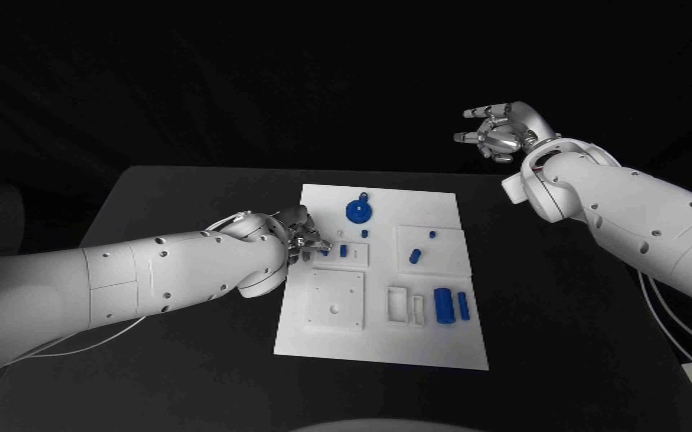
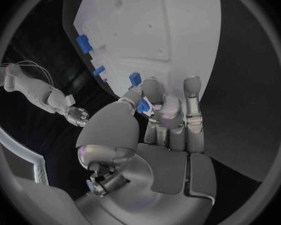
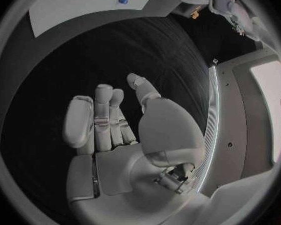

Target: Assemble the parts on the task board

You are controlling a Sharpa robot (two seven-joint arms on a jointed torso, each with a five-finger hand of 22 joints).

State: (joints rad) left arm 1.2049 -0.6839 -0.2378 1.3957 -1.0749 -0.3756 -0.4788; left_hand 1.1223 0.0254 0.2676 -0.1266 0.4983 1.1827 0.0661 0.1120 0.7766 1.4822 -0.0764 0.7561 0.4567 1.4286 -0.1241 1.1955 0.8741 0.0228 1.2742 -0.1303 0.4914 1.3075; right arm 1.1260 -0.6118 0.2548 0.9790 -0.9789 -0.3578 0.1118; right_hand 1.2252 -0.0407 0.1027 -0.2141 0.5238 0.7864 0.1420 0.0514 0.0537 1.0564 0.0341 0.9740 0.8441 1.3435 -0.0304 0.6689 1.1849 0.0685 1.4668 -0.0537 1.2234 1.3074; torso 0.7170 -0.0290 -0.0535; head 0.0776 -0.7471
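Observation:
The white task board [image 1: 382,282] lies in the middle of the black table. My left hand [image 1: 296,232] is over the board's left edge, fingers curled. In the left wrist view this hand [image 2: 162,110] pinches a small blue part [image 2: 142,106] between thumb and fingers, just above the board [image 2: 159,30]. Another small blue part [image 1: 348,249] lies on the board right beside the fingertips. My right hand [image 1: 498,130] is raised beyond the board's far right corner, fingers spread around nothing; the right wrist view shows its bare palm [image 3: 115,120].
A blue round disc [image 1: 359,214] sits at the board's far end. Two small blue pegs [image 1: 414,255] lie right of centre, and two blue cylinders lie flat near a white slot. A white square plate [image 1: 338,302] lies at the near left.

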